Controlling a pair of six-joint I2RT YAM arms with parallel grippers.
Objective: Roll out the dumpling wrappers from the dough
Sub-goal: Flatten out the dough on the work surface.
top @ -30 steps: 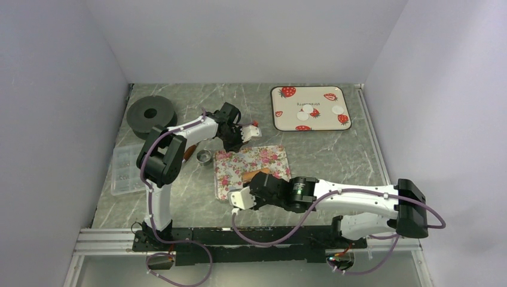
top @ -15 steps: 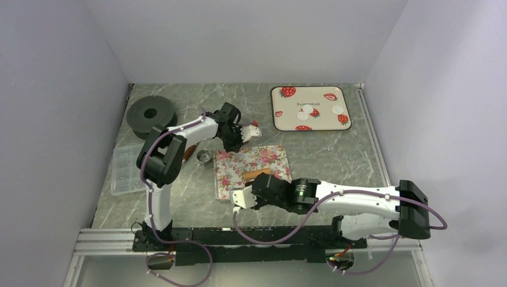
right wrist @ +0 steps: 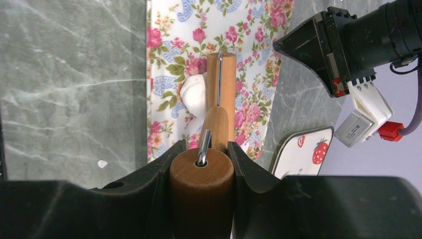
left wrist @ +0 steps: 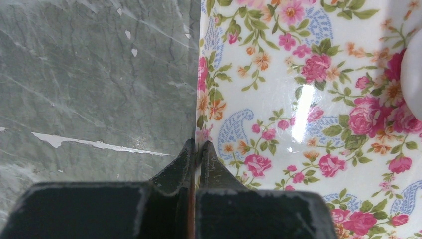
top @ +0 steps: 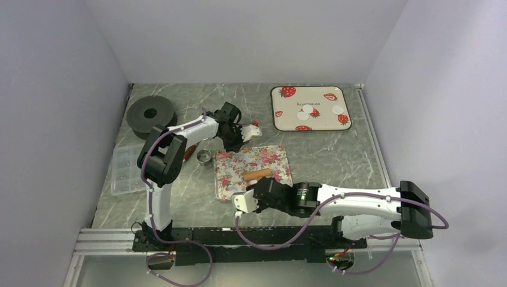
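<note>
Three dumpling wrappers, thin white discs, lie on the strawberry tray at the back right. A floral mat lies mid-table. My left gripper is shut on the mat's far edge; in the left wrist view the fingertips pinch that edge. My right gripper is shut on the wooden rolling pin's handle. The roller rests on the mat beside a white dough lump. The roller also shows in the top view.
A small metal ring cutter stands left of the mat. A black round disc is at the back left. A clear plastic compartment box lies at the left edge. The left arm's wrist shows beyond the mat.
My right gripper has barely moved with the rolling pin, and the roller looks much as it did on the mat. The left gripper has stayed on the mat edge.
</note>
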